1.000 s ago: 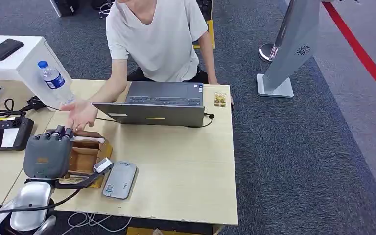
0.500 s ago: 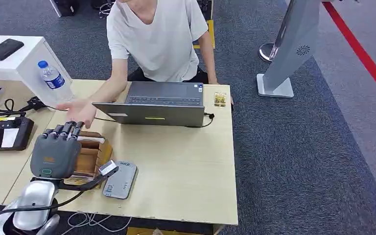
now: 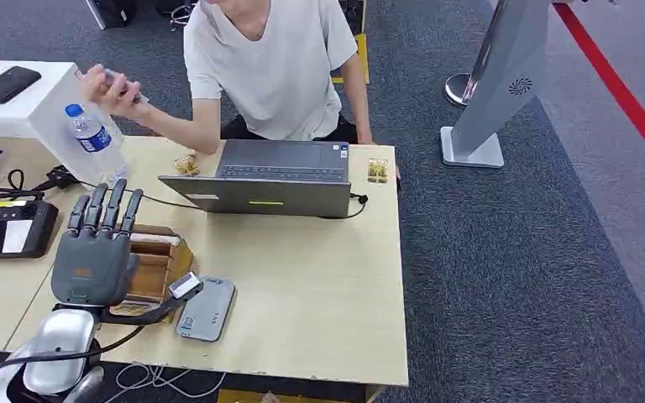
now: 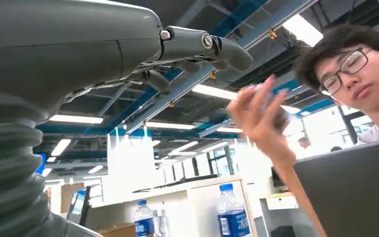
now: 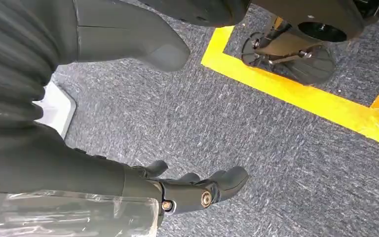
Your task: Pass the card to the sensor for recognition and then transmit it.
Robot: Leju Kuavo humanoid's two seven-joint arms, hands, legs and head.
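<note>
My left hand (image 3: pixel 92 256) hovers above the wooden box (image 3: pixel 158 262) at the table's near left, fingers (image 3: pixel 105 208) stretched straight out and holding nothing. The person behind the table has raised a hand (image 3: pixel 111 84) that holds a small card (image 3: pixel 126 82); the same hand (image 4: pixel 257 121) appears blurred in the left wrist view beyond my fingers (image 4: pixel 212 47). The grey sensor pad (image 3: pixel 207 309) lies flat just right of the box. My right hand (image 5: pixel 197 190) hangs over the carpet, its fingers loosely bent and holding nothing.
A half-open laptop (image 3: pixel 277 180) stands at the table's far middle with a cable on its right side. A water bottle (image 3: pixel 93 138), a black remote controller (image 3: pixel 7 227) and a white box (image 3: pixel 29 101) are on the left. Small yellow items (image 3: pixel 377 170) lie beside the laptop.
The person's hand, which was at my left fingertips, has lifted up and away and now holds the card. My left fingers have uncurled and point straight.
</note>
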